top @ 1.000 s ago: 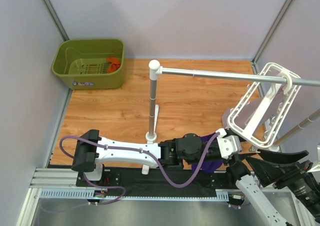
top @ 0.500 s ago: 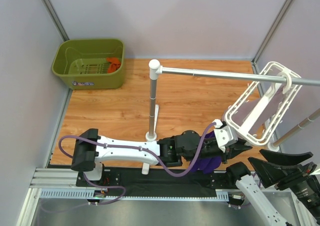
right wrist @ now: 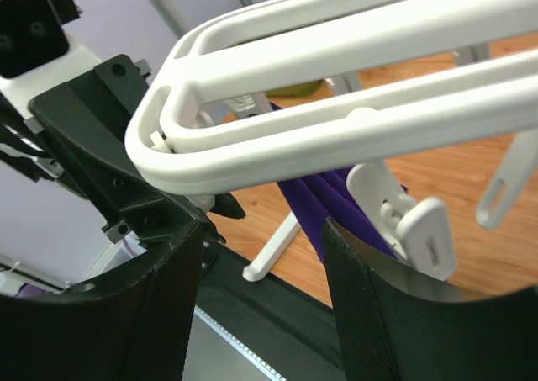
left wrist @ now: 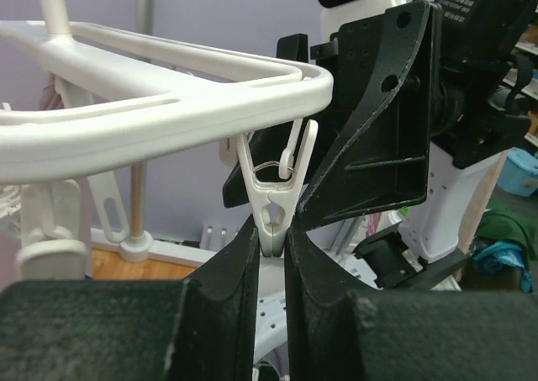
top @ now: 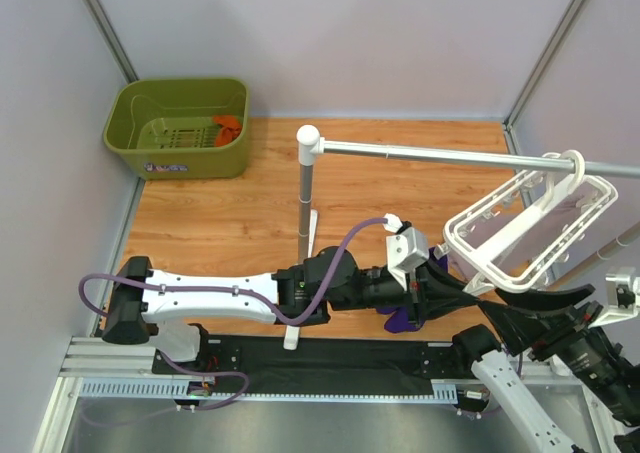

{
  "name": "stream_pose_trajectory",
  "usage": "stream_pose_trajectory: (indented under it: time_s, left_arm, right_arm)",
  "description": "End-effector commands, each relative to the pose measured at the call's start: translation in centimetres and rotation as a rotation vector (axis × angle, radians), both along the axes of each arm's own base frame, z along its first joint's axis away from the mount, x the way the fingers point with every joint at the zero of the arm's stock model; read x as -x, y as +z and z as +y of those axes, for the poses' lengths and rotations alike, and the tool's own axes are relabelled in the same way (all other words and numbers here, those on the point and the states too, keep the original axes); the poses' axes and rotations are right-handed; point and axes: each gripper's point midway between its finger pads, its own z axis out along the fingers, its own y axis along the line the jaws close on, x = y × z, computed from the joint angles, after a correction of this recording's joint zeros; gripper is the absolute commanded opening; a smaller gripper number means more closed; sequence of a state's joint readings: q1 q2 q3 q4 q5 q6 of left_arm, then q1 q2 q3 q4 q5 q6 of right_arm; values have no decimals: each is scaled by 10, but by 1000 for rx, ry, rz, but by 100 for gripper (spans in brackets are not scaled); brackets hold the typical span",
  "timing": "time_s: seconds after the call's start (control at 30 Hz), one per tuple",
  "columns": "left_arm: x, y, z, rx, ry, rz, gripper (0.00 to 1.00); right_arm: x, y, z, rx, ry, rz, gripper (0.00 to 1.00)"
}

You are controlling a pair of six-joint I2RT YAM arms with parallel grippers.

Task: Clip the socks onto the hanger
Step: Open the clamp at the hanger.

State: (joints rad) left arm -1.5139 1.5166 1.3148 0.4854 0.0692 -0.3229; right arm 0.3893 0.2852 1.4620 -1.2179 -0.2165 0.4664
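Overhead view of two robot arms at the near edge of a wood-grain counter (top: 220, 223). At the right of the frame, a white plastic hanger (top: 530, 235) hangs by its hook from a silver rail (top: 430, 153). It is a rectangular frame, tilted, with its long axis running from lower left to upper right.

The left arm stretches across the bottom of the frame to the hanger's lower-left corner. In its wrist view, the left gripper (left wrist: 271, 230) has its two black fingers almost together, pinching the lower tip of a small white clip (left wrist: 273, 187). The clip dangles upright from the rounded corner of the hanger and has a thin wire spring.

The right gripper (right wrist: 256, 255) sits just under the same frame. Its ribbed black fingers are spread wide and hold nothing, and smooth white bars cross above them. A dark purple sock (right wrist: 336, 187) hangs behind the bars.

A purple sock is already on the hanger. A crumpled patch of orange-red fabric lies inside an olive-green plastic basket (top: 180, 158) in the upper left of the frame, well apart from both grippers. Whether another sock is in that patch cannot be told.

The basket lies up and to the left of the hanger, on the left arm's side, so the left arm looks the nearer one for fetching a sock. One sock is already clipped, so the task seems to be partly done.
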Motion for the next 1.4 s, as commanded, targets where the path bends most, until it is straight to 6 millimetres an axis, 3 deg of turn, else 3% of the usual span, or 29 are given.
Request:
stream_pose_trajectory:
  time_s: [0.0, 0.33, 0.8, 1.03, 1.27, 1.37]
  left_arm:
    - [11, 23, 18, 65, -75, 50, 0]
    - [16, 19, 14, 73, -168, 87, 0]
    - [26, 19, 12, 97, -254, 129, 0]
    - [21, 12, 9, 95, -253, 154, 0]
    - [18, 10, 10, 95, -248, 161, 0]
    - [18, 9, 10, 95, -248, 163, 0]
  right_arm:
    - [8, 25, 27, -68, 169, -100, 59]
    - [21, 53, 24, -142, 181, -231, 65]
    - [7, 52, 34, -188, 205, -222, 64]
    - [7, 50, 33, -208, 196, -222, 58]
    - [5, 45, 31, -200, 182, -205, 40]
    - [5, 43, 31, -194, 181, -202, 41]
